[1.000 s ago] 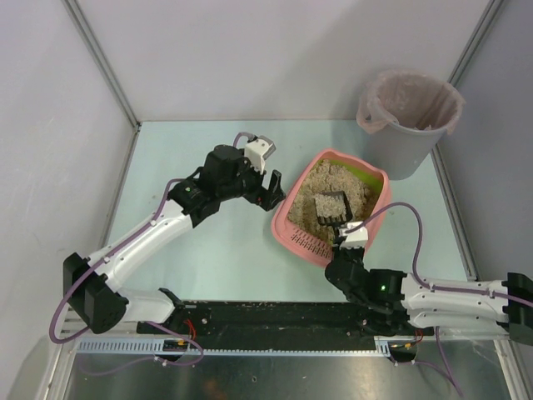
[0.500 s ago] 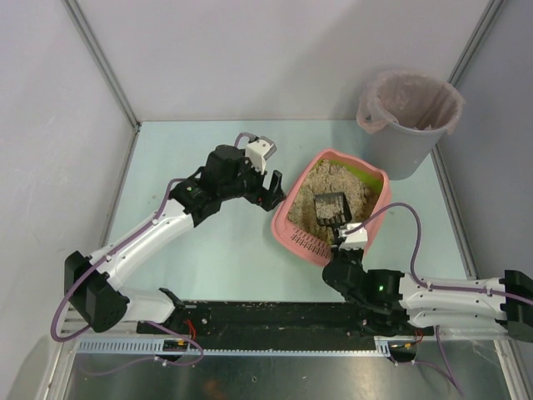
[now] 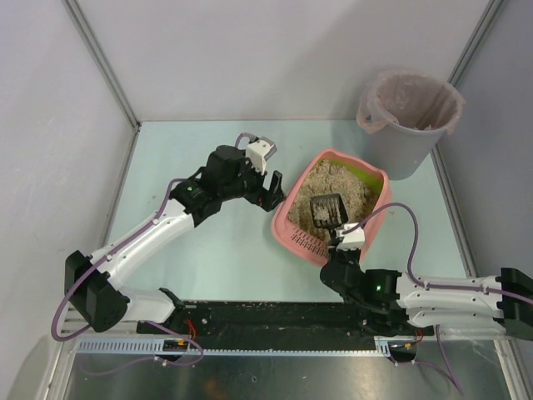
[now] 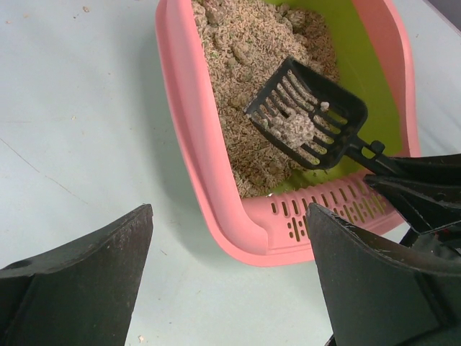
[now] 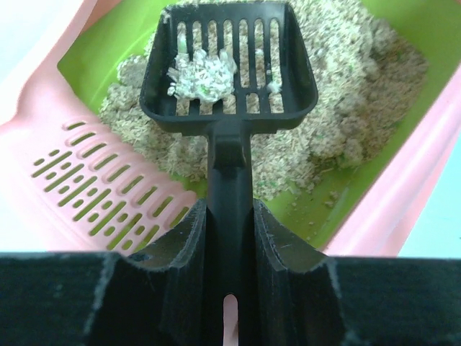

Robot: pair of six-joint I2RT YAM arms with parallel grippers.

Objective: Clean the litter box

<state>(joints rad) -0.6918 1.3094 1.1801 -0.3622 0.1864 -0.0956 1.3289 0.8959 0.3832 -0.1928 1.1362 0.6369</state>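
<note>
The pink litter box [image 3: 288, 223] with a yellow-green lining and beige litter sits right of the table's middle; it also shows in the left wrist view [image 4: 189, 108] and the right wrist view [image 5: 65, 144]. My right gripper [image 3: 340, 232] is shut on the handle of the black slotted scoop [image 3: 328, 210] and holds it above the litter. The scoop [image 5: 230, 65] carries a pale clump [image 5: 203, 76], also seen in the left wrist view [image 4: 295, 130]. My left gripper [image 3: 271, 188] is open and empty, just left of the box's left rim.
A grey round bucket [image 3: 408, 117] lined with a pinkish bag stands at the back right, beyond the box. Grey walls close the table at the back and both sides. A black rail [image 3: 275, 315] runs along the near edge.
The scoop has hardly moved and still sits above the litter, with a clump in it. The left arm has not moved.
</note>
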